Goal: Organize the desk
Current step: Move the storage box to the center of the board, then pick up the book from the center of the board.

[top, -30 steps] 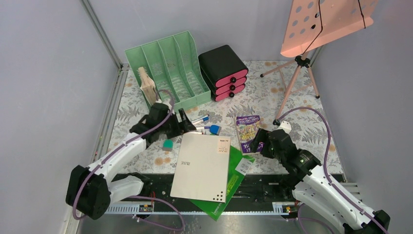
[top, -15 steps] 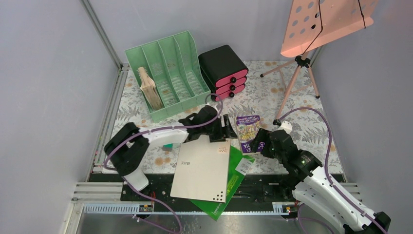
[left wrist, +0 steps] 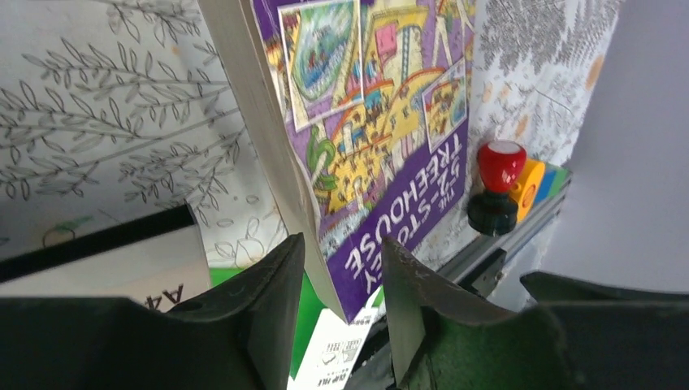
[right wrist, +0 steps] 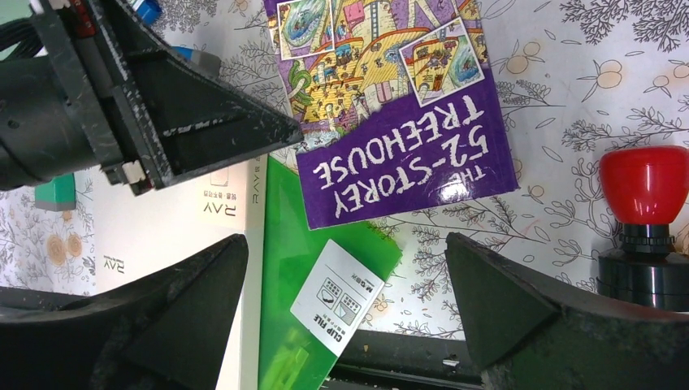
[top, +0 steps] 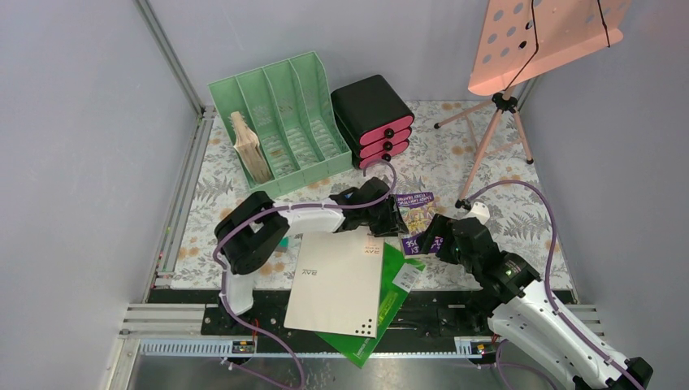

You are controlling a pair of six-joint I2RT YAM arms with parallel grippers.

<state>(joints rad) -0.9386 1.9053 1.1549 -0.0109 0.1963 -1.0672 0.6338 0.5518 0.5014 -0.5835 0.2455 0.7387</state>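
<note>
The left hand has its fingers narrowly parted astride the left page edge of the purple "52-Storey Treehouse" book, not visibly clamped, while the right hand hangs wide and empty over the book's near end. The step looks like gripping this book in the middle of the bench, so next come a brief close and a reopening. Room is tight on the near side (green clip file meeting the corner, red-topped stamp just right), with bare cloth beyond and the mint-green file rack far left.

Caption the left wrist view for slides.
Left gripper, closing, straddles an edge of the purple Treehouse book on the desk; red-knobbed stamp beyond.
</note>
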